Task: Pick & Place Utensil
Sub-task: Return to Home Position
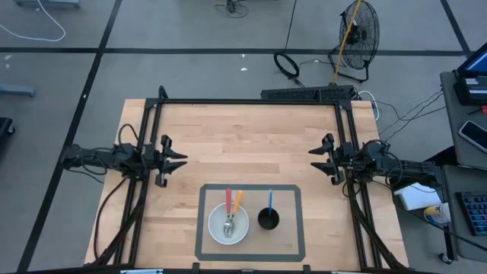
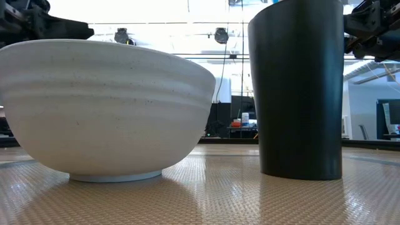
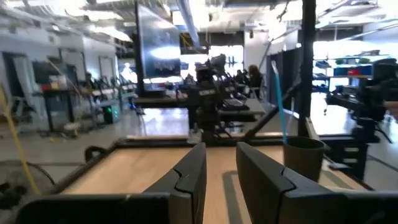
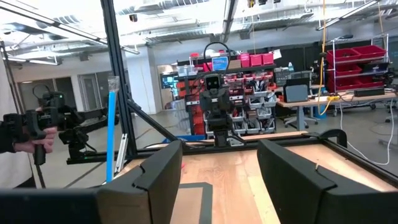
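Left gripper (image 1: pixel 181 160) hangs by the left edge of the table (image 1: pixel 251 137), fingers parted by only a narrow gap, nothing between them. Its own camera looks down that slot across the wood. Opposite, the right gripper (image 1: pixel 313 160) mirrors it at the right edge, fingers spread wider, empty as well. Both point inward, level, well apart from the place setting. To me that reads as the parked pose: arms tucked against the frame (image 1: pixel 251 101) so nothing looms over the layout.

And the layout looks done! The white bowl (image 1: pixel 214 228) sits on the left half of the mat (image 1: pixel 251 187). The pink fork (image 1: pixel 228 199) lies in it, handle poking over the rim toward the table's middle, and an orange-handled utensil (image 1: pixel 237 201) lies just beside it in the same bowl. Right of the bowl, near but not touching, the black cup (image 1: pixel 268 221) stands upright with the blue straw (image 1: pixel 270 199) standing in it.

The mat is woven, grey-bordered, laid between the arms at the table edge away from the fan (image 1: pixel 358 30). Pale wood everywhere else. Beyond it there's grey floor crossed by dark tape lines, loose cables (image 1: pixel 288 65), and a bright workshop of shelving and benches.
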Robot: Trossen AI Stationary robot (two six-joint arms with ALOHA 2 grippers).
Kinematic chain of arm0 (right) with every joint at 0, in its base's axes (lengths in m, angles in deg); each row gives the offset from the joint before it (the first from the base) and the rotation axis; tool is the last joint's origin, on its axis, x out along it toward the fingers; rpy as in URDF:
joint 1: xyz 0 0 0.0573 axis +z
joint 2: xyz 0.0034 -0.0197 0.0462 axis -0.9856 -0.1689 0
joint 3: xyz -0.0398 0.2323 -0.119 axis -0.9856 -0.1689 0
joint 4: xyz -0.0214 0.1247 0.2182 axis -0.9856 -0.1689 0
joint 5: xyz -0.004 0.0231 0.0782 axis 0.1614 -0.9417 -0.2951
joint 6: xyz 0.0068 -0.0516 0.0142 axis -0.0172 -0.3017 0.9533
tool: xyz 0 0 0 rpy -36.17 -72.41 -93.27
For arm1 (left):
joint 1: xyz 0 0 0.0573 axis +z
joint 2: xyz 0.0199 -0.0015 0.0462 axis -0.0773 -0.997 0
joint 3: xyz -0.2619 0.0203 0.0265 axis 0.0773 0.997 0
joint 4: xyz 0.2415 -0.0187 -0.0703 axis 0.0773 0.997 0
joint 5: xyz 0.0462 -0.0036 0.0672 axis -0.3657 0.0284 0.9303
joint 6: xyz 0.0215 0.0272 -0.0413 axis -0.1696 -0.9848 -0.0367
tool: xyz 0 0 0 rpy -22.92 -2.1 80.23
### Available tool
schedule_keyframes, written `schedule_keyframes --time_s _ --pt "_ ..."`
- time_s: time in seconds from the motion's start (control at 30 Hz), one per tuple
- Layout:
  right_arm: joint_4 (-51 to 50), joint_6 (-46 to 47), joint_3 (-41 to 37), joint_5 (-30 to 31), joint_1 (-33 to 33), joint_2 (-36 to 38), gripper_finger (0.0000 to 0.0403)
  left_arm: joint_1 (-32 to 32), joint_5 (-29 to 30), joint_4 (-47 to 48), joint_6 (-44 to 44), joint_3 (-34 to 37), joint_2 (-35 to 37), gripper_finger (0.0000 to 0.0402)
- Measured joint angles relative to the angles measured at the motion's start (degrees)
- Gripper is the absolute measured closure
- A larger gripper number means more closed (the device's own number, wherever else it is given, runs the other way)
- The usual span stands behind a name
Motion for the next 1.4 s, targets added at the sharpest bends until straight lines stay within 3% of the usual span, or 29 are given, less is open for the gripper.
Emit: schedule_keyframes --time_s 0.1,0.33,0.43,0.57,1.4 --pt "0.02 -0.03 0.00 0.00 0.00 -0.01 0.0198 1.25 -1.39 -0.57 -2.39 0.02 0.49 0.0309" --pt "0.32 -0.01 0.00 0.26 0.00 -0.02 0.0196 5.07 -12.82 0.94 -2.05 0.02 0.48 0.0309" --pt "0.00 0.19 0.00 0.26 0.00 -0.02 0.0195 5.31 -15.16 4.34 -2.47 0.02 0.48 0.0309" --pt "0.00 1.22 0.00 0.24 0.00 -0.02 0.0198 5.29 -14.53 8.92 -1.13 0.01 0.46 0.0309" --pt "0.00 1.94 0.00 0.22 0.00 -0.02 0.0198 5.24 -12.51 9.22 -3.76 0.00 0.35 0.0309"
